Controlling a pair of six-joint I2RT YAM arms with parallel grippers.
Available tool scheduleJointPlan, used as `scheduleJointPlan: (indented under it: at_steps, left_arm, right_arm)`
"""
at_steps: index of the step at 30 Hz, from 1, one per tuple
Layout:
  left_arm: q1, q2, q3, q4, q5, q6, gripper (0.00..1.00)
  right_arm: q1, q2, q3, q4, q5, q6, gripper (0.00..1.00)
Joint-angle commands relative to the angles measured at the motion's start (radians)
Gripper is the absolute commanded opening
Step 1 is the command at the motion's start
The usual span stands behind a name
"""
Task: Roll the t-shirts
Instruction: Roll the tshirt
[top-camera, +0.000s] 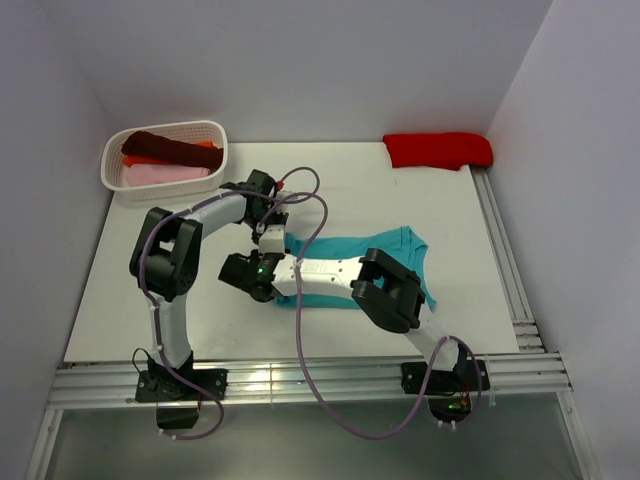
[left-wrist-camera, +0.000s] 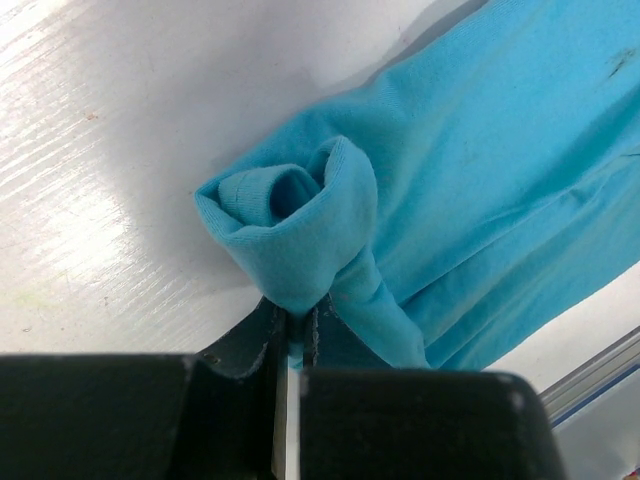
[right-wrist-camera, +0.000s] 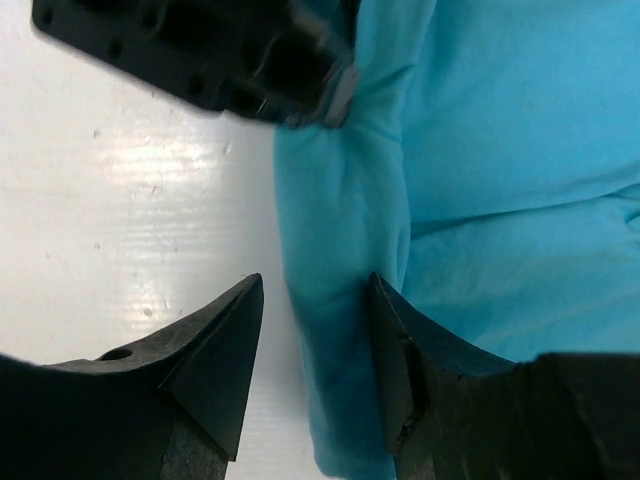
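Observation:
A teal t-shirt lies flat in the middle of the table, with its left edge rolled into a narrow tube. My left gripper is shut on the far end of that roll; from above it sits at the shirt's upper left corner. My right gripper is open astride the roll lower down. One finger rests on the bare table and the other lies against the cloth. From above, this gripper is at the shirt's left edge, with its arm lying across the shirt.
A white basket at the back left holds maroon, pink and orange shirts. A bright red shirt lies at the back right corner. Rails run along the table's right and near edges. White walls enclose it.

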Motion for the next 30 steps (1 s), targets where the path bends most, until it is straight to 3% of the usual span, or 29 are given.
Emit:
scheduleJointPlan:
  at_steps: [1,11,14,16,19,24,26,30]
  left_arm:
    - [0.005,0.029,0.017,-0.018,-0.102,0.042,0.03]
    - [0.003,0.054,0.043,-0.033,-0.113,0.042,0.06]
    - [0.003,0.060,0.054,-0.038,-0.113,0.038,0.06]
    - [0.003,0.061,0.060,-0.038,-0.111,0.036,0.09]
    - [0.003,0.061,0.071,-0.047,-0.106,0.037,0.13]
    - [0.005,0.054,0.098,-0.061,-0.079,0.042,0.28]
    - [0.008,0.052,0.127,-0.075,-0.059,0.042,0.32]
    - [0.032,0.045,0.184,-0.117,0.038,0.080,0.51]
  right_arm:
    - [0.032,0.035,0.056,-0.117,0.030,0.038,0.54]
    - [0.073,0.073,0.045,-0.242,-0.001,0.131,0.53]
    - [0.073,0.076,0.034,-0.236,-0.011,0.139,0.47]
    - [0.073,0.072,0.019,-0.221,-0.022,0.136,0.37]
    - [0.073,0.035,-0.038,-0.149,-0.034,0.119,0.24]
    - [0.058,-0.143,-0.267,0.160,-0.103,0.090,0.10]
    - [0.033,-0.232,-0.355,0.332,-0.145,0.093,0.09]
    - [-0.007,-0.336,-0.571,0.556,-0.249,0.134,0.08]
